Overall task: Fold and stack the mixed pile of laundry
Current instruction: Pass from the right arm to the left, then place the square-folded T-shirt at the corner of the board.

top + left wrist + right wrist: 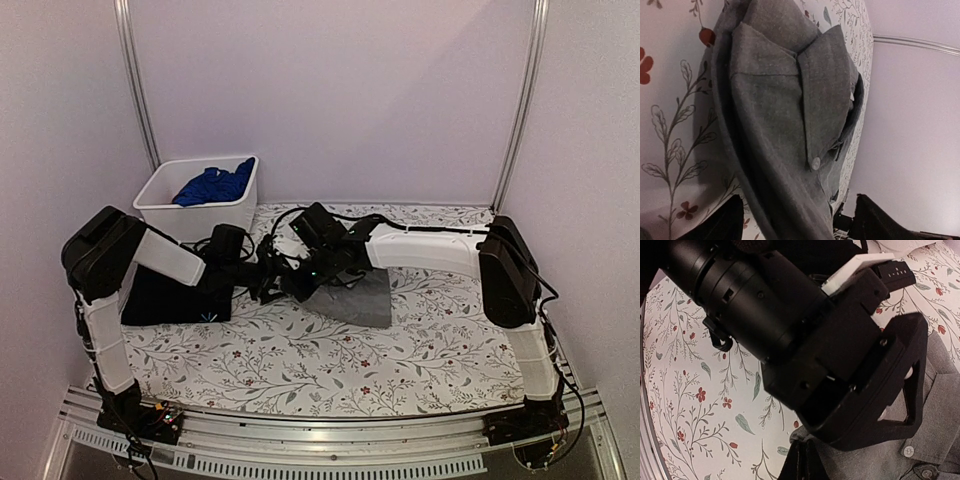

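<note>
Left gripper (795, 222) straddles the grey shirt (780, 100) at its 9 o'clock edge, fingers apart, likely to pinch a fold; right gripper (801, 465), fingers closed, seemingly steadies the cloth

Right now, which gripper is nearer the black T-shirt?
Left. The left gripper hovers just past the black T-shirt's right edge, jaws open around the grey shirt's raised end. The right gripper is close beside the left one, pinching that shirt.
</note>
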`<state>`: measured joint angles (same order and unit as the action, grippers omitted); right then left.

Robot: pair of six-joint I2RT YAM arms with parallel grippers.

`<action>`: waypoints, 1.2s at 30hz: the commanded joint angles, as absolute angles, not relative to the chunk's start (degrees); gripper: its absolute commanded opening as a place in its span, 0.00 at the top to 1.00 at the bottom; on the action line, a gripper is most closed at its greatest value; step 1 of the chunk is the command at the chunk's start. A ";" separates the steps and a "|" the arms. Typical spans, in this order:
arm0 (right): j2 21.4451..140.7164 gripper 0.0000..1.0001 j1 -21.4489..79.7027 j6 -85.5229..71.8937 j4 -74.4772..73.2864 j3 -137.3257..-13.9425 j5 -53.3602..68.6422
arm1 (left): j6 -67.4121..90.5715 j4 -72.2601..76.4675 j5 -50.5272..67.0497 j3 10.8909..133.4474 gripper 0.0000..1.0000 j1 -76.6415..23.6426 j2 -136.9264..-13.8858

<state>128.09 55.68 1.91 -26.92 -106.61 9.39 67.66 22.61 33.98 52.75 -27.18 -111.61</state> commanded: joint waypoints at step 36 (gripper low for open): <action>97.16 0.09 39.58 -7.74 -16.61 -74.86 25.86 | 25.14 -34.31 7.99 66.44 1.00 -31.32 -94.07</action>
<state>98.41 40.29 -5.96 -17.50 -76.62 24.53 30.59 -27.09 14.85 64.82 -29.78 -96.18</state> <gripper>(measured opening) 0.893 0.022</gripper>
